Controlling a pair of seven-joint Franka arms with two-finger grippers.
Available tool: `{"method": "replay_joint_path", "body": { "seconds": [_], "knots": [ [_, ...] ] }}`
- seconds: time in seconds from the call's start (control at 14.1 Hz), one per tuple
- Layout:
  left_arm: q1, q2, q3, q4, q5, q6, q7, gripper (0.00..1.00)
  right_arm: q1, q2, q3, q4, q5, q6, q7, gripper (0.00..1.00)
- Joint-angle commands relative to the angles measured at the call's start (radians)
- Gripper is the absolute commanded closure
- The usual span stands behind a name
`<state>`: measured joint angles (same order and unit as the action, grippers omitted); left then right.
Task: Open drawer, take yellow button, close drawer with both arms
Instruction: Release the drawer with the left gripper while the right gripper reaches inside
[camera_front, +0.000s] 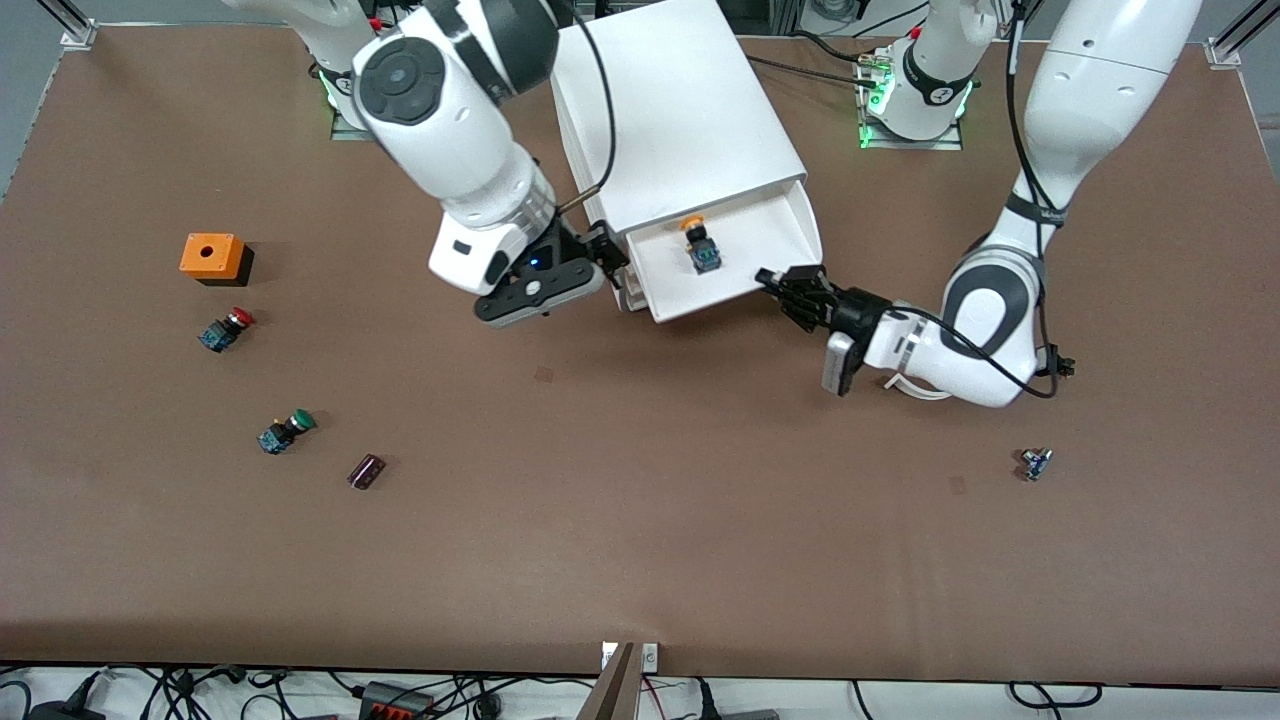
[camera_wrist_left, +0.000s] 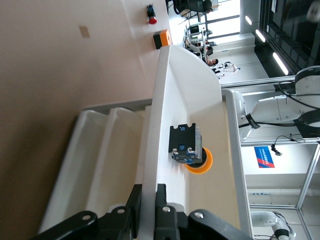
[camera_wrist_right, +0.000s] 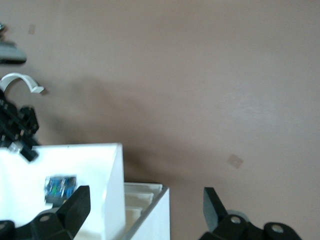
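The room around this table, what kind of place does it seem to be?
Probably a robotics lab. Two white robot arms are bolted to the brown table, cables trail along its edge, and the left wrist view shows aluminium framing and another robot arm.

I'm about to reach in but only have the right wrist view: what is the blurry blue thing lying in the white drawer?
Observer: The small push button with a yellow-orange round cap and black-and-blue body, lying in the open white drawer.
Operator: Is anything holding the drawer?
Observer: Yes, the left gripper is shut on its front wall, toward the left arm's end.
Operator: And where is my right gripper?
Observer: The right gripper is open, at the drawer's corner toward the right arm's end, not over the button.
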<state>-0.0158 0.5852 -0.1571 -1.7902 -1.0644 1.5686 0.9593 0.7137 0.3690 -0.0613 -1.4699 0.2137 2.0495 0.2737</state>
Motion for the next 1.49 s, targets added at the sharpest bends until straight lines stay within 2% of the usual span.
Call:
{"method": "replay_joint_path", "body": {
  "seconds": [0.0, 0.07, 0.14, 0.21, 0.28, 0.5, 0.64, 1.13, 1.27, 1.42],
  "knots": [
    [0.014, 0.050, -0.001, 0.078, 0.038, 0.013, -0.021, 0.93, 0.058, 0.048, -0.009, 0.071, -0.072, -0.005, 0.015, 0.00],
    [0.017, 0.053, -0.001, 0.086, 0.037, 0.013, -0.021, 0.87, 0.085, 0.069, -0.011, 0.101, -0.098, -0.006, 0.034, 0.00],
    [0.022, 0.048, -0.001, 0.086, 0.038, 0.011, -0.021, 0.69, 0.104, 0.086, -0.011, 0.129, -0.105, -0.005, 0.076, 0.00],
    [0.023, 0.050, -0.001, 0.087, 0.038, 0.010, -0.007, 0.17, 0.125, 0.108, -0.014, 0.161, -0.111, -0.005, 0.099, 0.00],
    [0.037, 0.056, -0.002, 0.092, 0.035, 0.004, -0.004, 0.00, 0.136, 0.129, -0.012, 0.192, -0.132, -0.005, 0.102, 0.00],
    [0.056, 0.048, -0.002, 0.143, 0.038, -0.073, -0.092, 0.00, 0.188, 0.207, -0.017, 0.265, -0.166, 0.000, 0.107, 0.00],
    [0.068, 0.036, 0.005, 0.198, 0.055, -0.134, -0.262, 0.00, 0.225, 0.252, -0.018, 0.305, -0.204, -0.006, 0.108, 0.00],
    [0.063, -0.037, -0.010, 0.412, 0.418, -0.196, -0.833, 0.00, 0.259, 0.315, -0.014, 0.318, -0.209, 0.005, 0.162, 0.00],
    [0.040, -0.065, -0.019, 0.452, 0.583, -0.197, -0.933, 0.00, 0.260, 0.327, -0.012, 0.318, -0.206, 0.008, 0.163, 0.00],
    [0.005, -0.067, -0.019, 0.482, 0.677, -0.196, -1.005, 0.00, 0.260, 0.337, -0.009, 0.318, -0.204, 0.009, 0.186, 0.03]
  ]
}}
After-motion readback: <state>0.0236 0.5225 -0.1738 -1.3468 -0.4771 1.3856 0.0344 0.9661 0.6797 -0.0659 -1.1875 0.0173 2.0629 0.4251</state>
